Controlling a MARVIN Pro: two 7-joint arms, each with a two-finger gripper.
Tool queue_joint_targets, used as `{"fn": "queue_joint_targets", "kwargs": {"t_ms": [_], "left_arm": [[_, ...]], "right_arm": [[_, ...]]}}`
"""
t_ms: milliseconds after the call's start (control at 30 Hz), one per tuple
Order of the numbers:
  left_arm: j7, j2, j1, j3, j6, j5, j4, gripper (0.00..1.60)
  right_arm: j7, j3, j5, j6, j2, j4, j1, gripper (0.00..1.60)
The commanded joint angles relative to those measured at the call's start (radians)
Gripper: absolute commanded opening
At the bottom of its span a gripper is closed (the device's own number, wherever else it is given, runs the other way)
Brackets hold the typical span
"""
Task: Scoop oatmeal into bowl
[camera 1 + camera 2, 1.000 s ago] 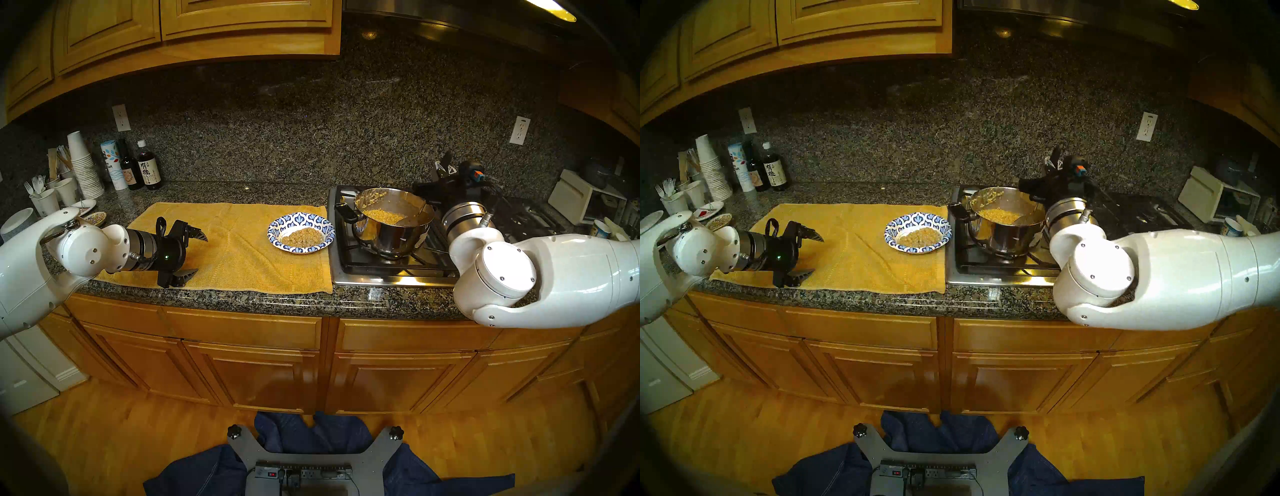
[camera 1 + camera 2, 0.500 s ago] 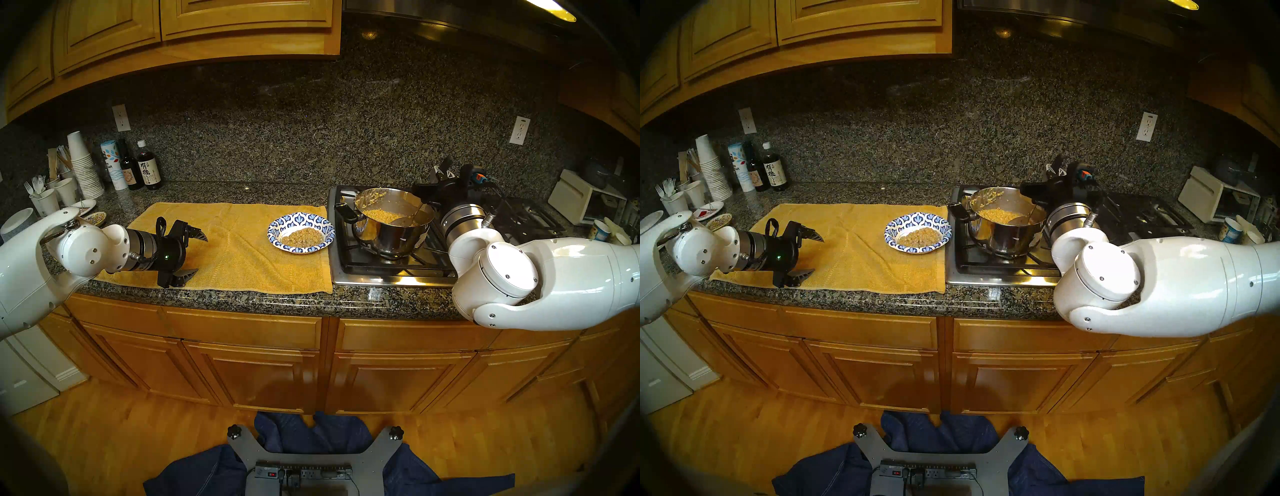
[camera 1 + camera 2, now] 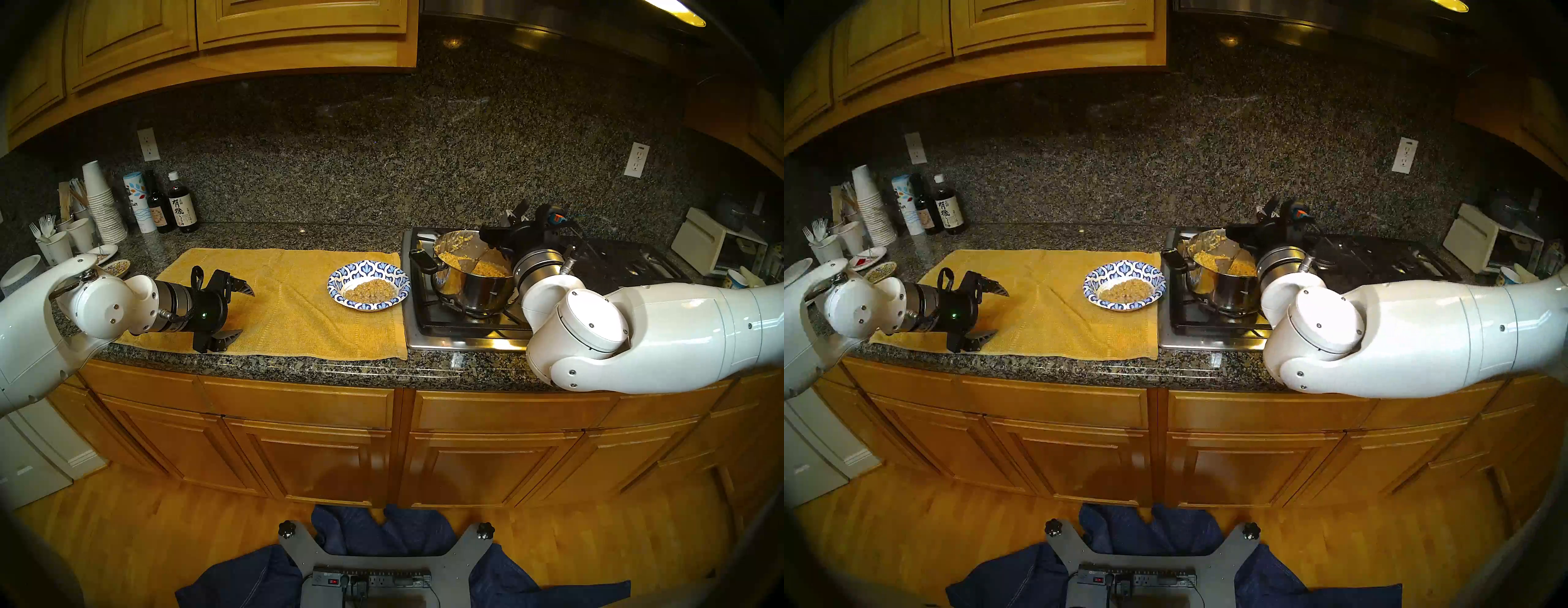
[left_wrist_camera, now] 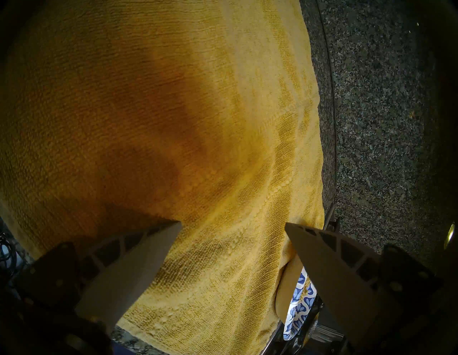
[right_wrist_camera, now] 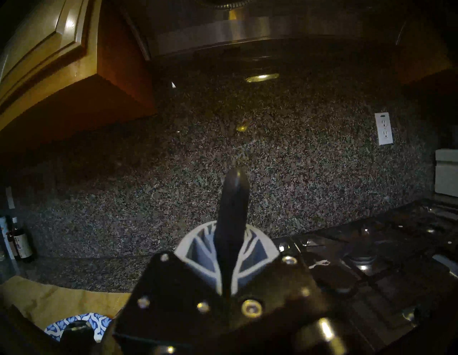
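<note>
The right arm swings in over the steel pot (image 3: 471, 276) from its right side, and the ladle (image 3: 477, 260) it carries now dips steeply into the oatmeal (image 3: 488, 267) instead of lying flat near the rim, so another scoop looks underway. The right end effector (image 5: 231, 250) is clamped on the ladle's black handle, wrist roughly level. The bowl (image 3: 368, 285), already holding a portion, waits on the yellow towel (image 3: 288, 305) just beside the stove. The left end effector (image 3: 237, 312) hangs with jaws apart, empty, over the towel.
</note>
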Motion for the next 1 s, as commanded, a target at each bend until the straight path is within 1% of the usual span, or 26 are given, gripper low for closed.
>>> {"fn": "queue_joint_targets", "kwargs": {"t_ms": [0,33,67,167,267,300,333,367,400,500,533,600,633,700,733,833,867,900,933,967], "left_arm": [[0.0,-0.002,-0.003,-0.002,0.0,0.001,0.002,1.6],[0.0,-0.002,-0.003,-0.002,0.0,0.001,0.002,1.6],[0.0,-0.002,-0.003,-0.002,0.0,0.001,0.002,1.6],[0.0,-0.002,-0.003,-0.002,0.0,0.001,0.002,1.6],[0.0,-0.002,-0.003,-0.002,0.0,0.001,0.002,1.6],[0.0,-0.002,-0.003,-0.002,0.0,0.001,0.002,1.6],[-0.001,-0.002,-0.002,-0.002,0.0,0.001,0.002,1.6],[-0.001,-0.002,-0.002,-0.002,0.0,0.001,0.002,1.6],[-0.001,-0.002,-0.002,-0.002,0.0,0.001,0.002,1.6],[-0.001,-0.002,-0.002,-0.002,0.0,0.001,0.002,1.6],[-0.001,-0.002,-0.002,-0.002,0.0,0.001,0.002,1.6],[-0.001,-0.002,-0.002,-0.002,0.0,0.001,0.002,1.6],[-0.001,-0.002,-0.002,-0.002,0.0,0.001,0.002,1.6],[-0.001,-0.002,-0.002,-0.002,0.0,0.001,0.002,1.6],[-0.001,-0.002,-0.002,-0.002,0.0,0.001,0.002,1.6],[-0.001,-0.002,-0.002,-0.002,0.0,0.001,0.002,1.6],[-0.001,-0.002,-0.002,-0.002,0.0,0.001,0.002,1.6],[-0.001,-0.002,-0.003,-0.002,0.0,0.001,0.002,1.6],[-0.001,-0.002,-0.003,-0.002,0.0,0.001,0.002,1.6],[-0.001,-0.002,-0.003,-0.002,0.0,0.001,0.002,1.6]], "right_arm": [[-0.088,0.035,0.036,0.016,-0.017,0.002,-0.02,0.0],[-0.104,0.035,0.033,0.015,-0.015,0.001,-0.018,0.0],[-0.098,0.04,0.043,0.019,0.002,0.0,-0.014,0.0],[-0.108,0.038,0.041,0.022,0.015,-0.006,-0.008,0.0],[-0.104,0.032,0.046,0.032,0.052,-0.02,0.002,0.0],[-0.134,0.028,0.037,0.032,0.057,-0.025,0.006,0.0],[-0.093,0.029,0.055,0.04,0.081,-0.03,0.008,0.0],[-0.093,0.029,0.055,0.04,0.081,-0.03,0.008,0.0],[-0.12,0.024,0.051,0.037,0.094,-0.038,0.011,0.0],[-0.125,0.015,0.052,0.046,0.124,-0.051,0.016,0.0],[-0.141,0.012,0.047,0.047,0.128,-0.056,0.017,0.0],[-0.125,0.01,0.053,0.05,0.145,-0.062,0.017,0.0],[-0.137,0.009,0.049,0.05,0.146,-0.066,0.017,0.0],[-0.127,0.008,0.051,0.051,0.153,-0.069,0.017,0.0],[-0.142,0.007,0.046,0.051,0.154,-0.073,0.017,0.0],[-0.153,0.005,0.042,0.049,0.164,-0.076,0.013,0.0],[-0.134,0.006,0.052,0.052,0.172,-0.078,0.012,0.0],[-0.161,0.004,0.044,0.051,0.166,-0.079,0.011,0.0],[-0.126,0.006,0.056,0.054,0.178,-0.08,0.009,0.0],[-0.126,0.006,0.056,0.054,0.178,-0.08,0.009,0.0]]}}
